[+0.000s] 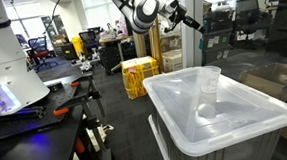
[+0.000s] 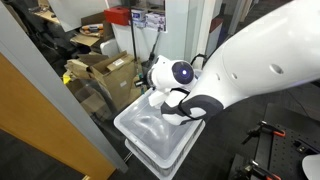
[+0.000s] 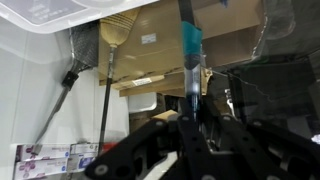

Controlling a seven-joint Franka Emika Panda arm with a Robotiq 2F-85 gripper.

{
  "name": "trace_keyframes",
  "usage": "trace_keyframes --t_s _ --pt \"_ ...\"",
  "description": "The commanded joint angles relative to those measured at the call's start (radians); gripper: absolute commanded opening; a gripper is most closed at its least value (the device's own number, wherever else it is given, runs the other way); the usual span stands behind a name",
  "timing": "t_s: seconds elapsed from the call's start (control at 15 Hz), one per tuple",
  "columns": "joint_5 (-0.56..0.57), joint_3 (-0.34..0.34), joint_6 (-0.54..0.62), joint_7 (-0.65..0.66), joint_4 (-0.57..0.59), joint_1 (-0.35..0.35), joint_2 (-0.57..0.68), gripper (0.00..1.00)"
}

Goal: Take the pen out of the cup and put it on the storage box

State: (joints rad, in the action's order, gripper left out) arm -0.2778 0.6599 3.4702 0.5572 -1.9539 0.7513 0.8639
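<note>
Standing upright in the gripper (image 3: pixel 197 128), thin dark teal-tipped pen (image 3: pixel 190 50).

No writing can be read in any view.
In the wrist view a white label (image 3: pixel 148 38) sits on a cardboard box (image 3: pixel 230 35), and printed packs (image 3: pixel 45 156) lie at the lower left edge. The print on both is too blurred to read. In an exterior view a red box (image 2: pixel 120 14) and pale packs (image 2: pixel 150 18) just beside it show at the back, their lettering too small to make out.
</note>
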Motion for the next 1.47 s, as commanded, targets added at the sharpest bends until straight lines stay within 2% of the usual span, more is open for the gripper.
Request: trace_keyframes --t_s 0.0,0.13,0.4,0.47,0.8,1.4 --pt "0.001 -0.239 0.000 -0.156 -0.014 -0.215 -0.143 0.05" --pt "0.023 -0.386 0.000 -0.217 -0.028 -0.354 -0.185 0.05" --pt "0.071 -0.623 -0.002 -0.277 -0.050 -0.590 -0.205 0.05" --pt "0.137 -0.654 -0.002 -0.236 -0.053 -0.637 -0.194 0.05" --pt "0.305 -0.860 -0.026 -0.235 -0.065 -0.880 -0.173 0.05" --pt "0.536 -1.171 -0.108 -0.248 -0.041 -1.237 -0.061 0.05"
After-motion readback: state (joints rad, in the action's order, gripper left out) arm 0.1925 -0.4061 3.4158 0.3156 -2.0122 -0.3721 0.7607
